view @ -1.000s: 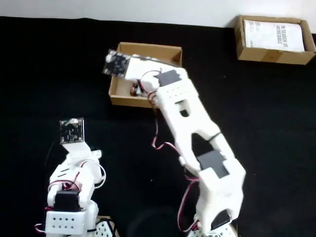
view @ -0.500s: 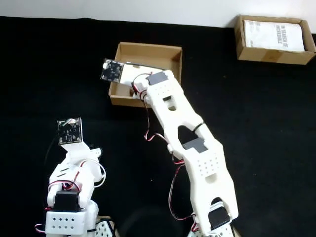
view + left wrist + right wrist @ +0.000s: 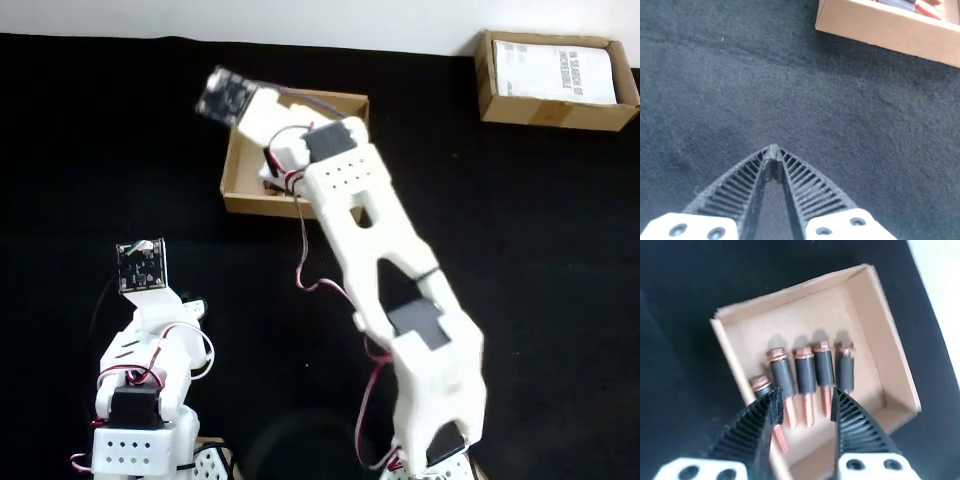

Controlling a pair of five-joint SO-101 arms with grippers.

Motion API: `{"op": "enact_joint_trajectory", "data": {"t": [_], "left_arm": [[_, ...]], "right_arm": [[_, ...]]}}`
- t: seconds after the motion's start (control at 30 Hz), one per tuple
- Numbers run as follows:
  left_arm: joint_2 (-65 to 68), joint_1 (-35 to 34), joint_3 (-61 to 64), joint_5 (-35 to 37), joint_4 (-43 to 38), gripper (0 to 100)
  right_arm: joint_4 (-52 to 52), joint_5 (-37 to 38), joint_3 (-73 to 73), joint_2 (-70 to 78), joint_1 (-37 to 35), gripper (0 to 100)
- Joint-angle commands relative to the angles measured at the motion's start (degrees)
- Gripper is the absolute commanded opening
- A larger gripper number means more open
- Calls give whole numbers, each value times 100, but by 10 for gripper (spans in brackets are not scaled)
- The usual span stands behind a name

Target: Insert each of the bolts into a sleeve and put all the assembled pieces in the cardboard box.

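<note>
Arms: two, a right arm stretched across the black table and a left arm folded close to its base.

Boxes: two, the cardboard box under the right arm's wrist and a second box at the table's far corner, holding a printed sheet.

Assembled pieces: five assembled pieces, each a copper-coloured bolt in a black sleeve, all lying flat on the floor of the cardboard box, side by side in a row, heads pointing the same way.

Right claw: right claw held partly open above the box, gripping nothing.

Pieces relative to right claw: below it and apart from it; the middle of the row seen through the gap between the fingers, one end piece partly hidden behind a finger, the other end piece just off the tip of the other finger.

Left claw: left claw closed tip to tip, nothing between the fingers, low over bare black cloth.

Box relative to left claw: well ahead of the closed tips, one cardboard wall in sight across open cloth.
</note>
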Motion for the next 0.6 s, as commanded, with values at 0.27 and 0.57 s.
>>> {"op": "enact_joint_trajectory", "data": {"t": [0.27, 0.57], "left_arm": [[-31, -84, 92, 35, -79, 8], [-31, -119, 92, 35, -70, 8]], "right_arm": [[2615, -2927, -251, -3196, -57, 134], [3310, -4387, 1393, -5868, -145, 134]]}}
